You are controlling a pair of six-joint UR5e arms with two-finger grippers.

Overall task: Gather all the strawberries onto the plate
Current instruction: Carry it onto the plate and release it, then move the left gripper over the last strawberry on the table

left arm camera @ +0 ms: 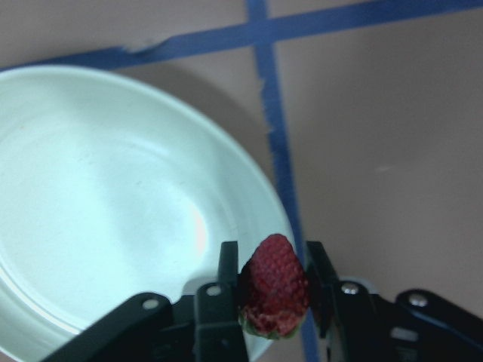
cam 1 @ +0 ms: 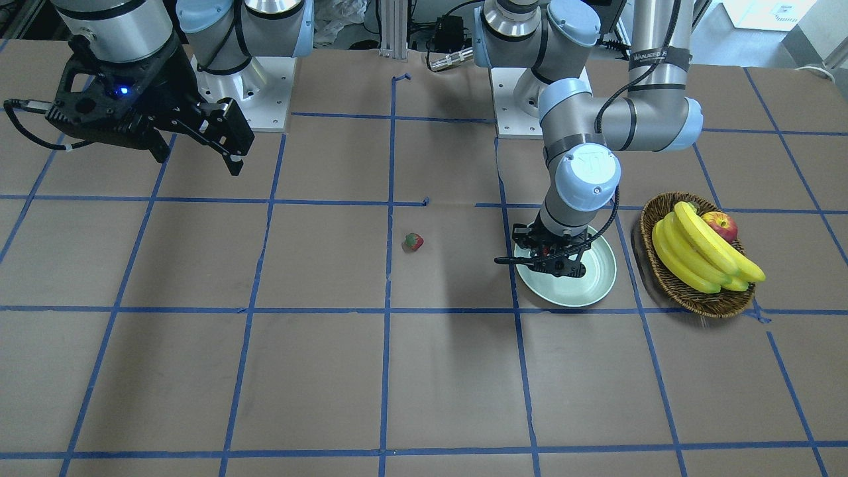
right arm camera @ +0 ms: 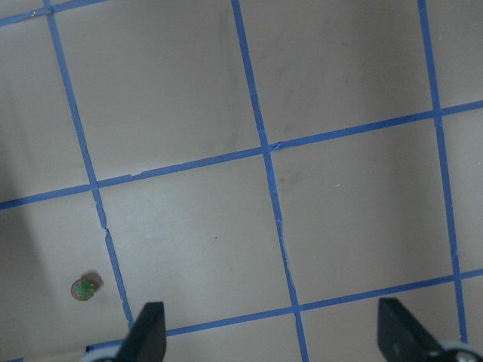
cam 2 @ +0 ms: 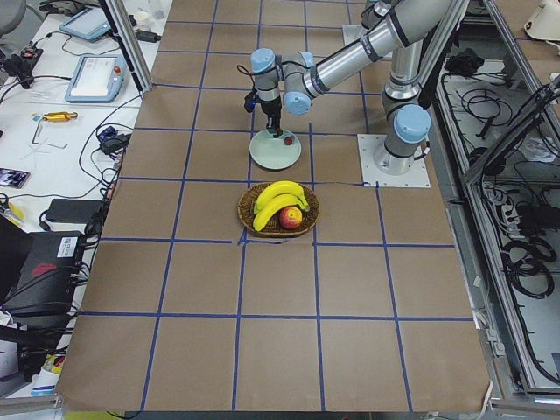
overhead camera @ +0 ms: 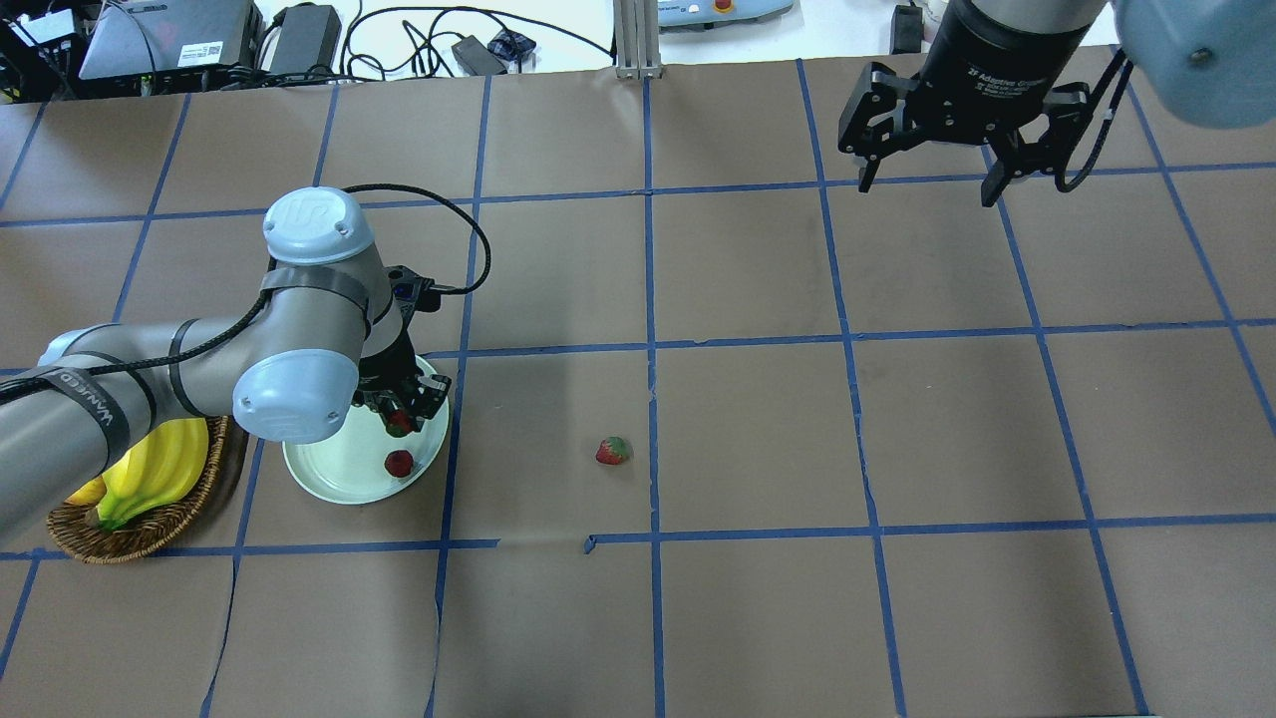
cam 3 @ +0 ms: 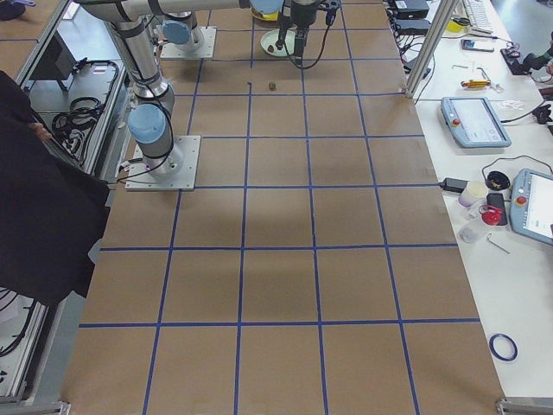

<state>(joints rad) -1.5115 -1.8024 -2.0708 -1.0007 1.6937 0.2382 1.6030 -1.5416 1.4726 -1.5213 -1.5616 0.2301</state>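
Front-facing, the left hand point(cam 1: 560, 262) covers part of the plate point(cam 1: 596, 291); its wrist view cuts the plate off at two edges and half hides the cap of the held strawberry point(left arm camera: 275, 283); overhead, the left arm point(overhead camera: 199, 384) hides part of the basket point(overhead camera: 150, 529); the right wrist view shows only the fingertips of the right hand point(right arm camera: 273, 332).

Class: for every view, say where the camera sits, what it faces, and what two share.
Front-facing: across the table, facing both arms.
Overhead: behind robot, looking down; left gripper, right gripper.
Exterior left: table's end; left arm near.
Exterior right: opposite end; right arm near.
Left wrist: above plate; fingers clamp a strawberry.
Right wrist: above table; open fingertips.
Shared: front, overhead: loose strawberry.
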